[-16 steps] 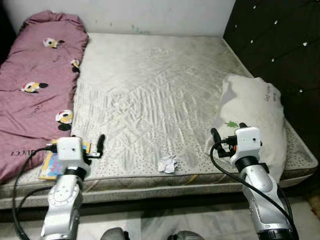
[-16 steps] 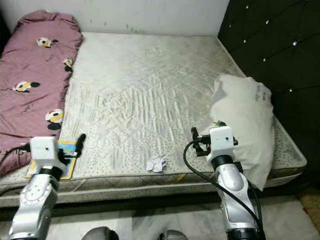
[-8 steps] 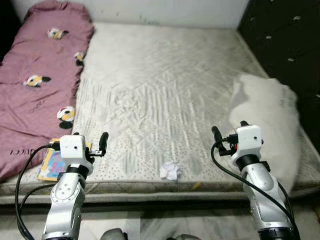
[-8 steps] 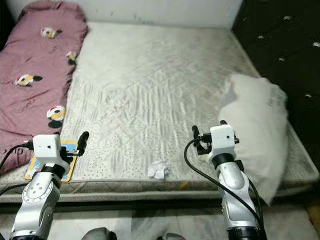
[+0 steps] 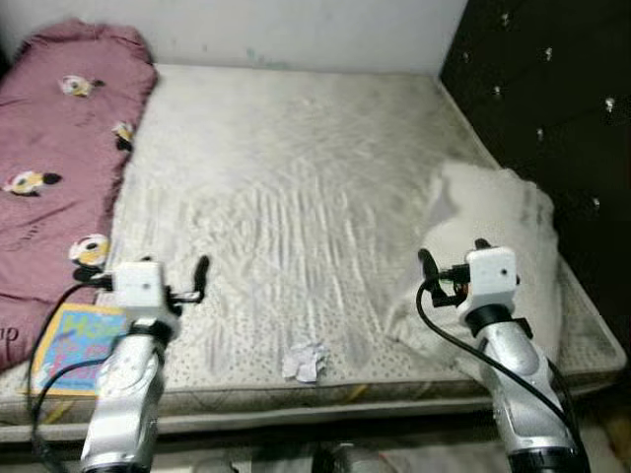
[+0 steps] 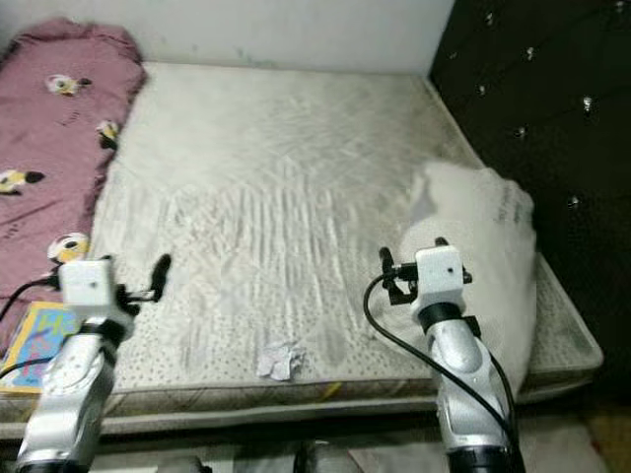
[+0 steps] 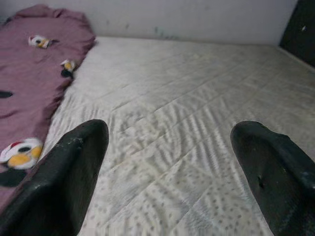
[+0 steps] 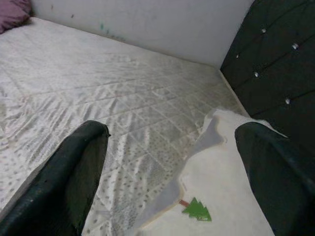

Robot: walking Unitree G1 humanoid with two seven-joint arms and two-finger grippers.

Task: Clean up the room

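Note:
A crumpled white paper (image 5: 304, 361) lies on the pale quilted mattress (image 5: 296, 177) near its front edge, between my two arms. A colourful book (image 5: 69, 343) rests at the front left corner, beside the maroon blanket (image 5: 49, 158). A white pillow (image 5: 498, 246) with a small green tree print (image 8: 197, 210) lies at the right side. My left gripper (image 5: 148, 268) hovers open over the front left of the mattress, beside the book. My right gripper (image 5: 452, 254) hovers open at the pillow's near edge. Both hold nothing.
A black tufted headboard (image 5: 537, 99) runs along the right of the bed. A white wall (image 5: 296, 30) closes the far side. The maroon blanket covers the left strip of the mattress. Floor shows below the bed's front edge.
The whole picture has swung and shifted, so the camera moved; the bed's left part has slid out and the book shows more fully. Both arms moved along with the camera, fingers still open.

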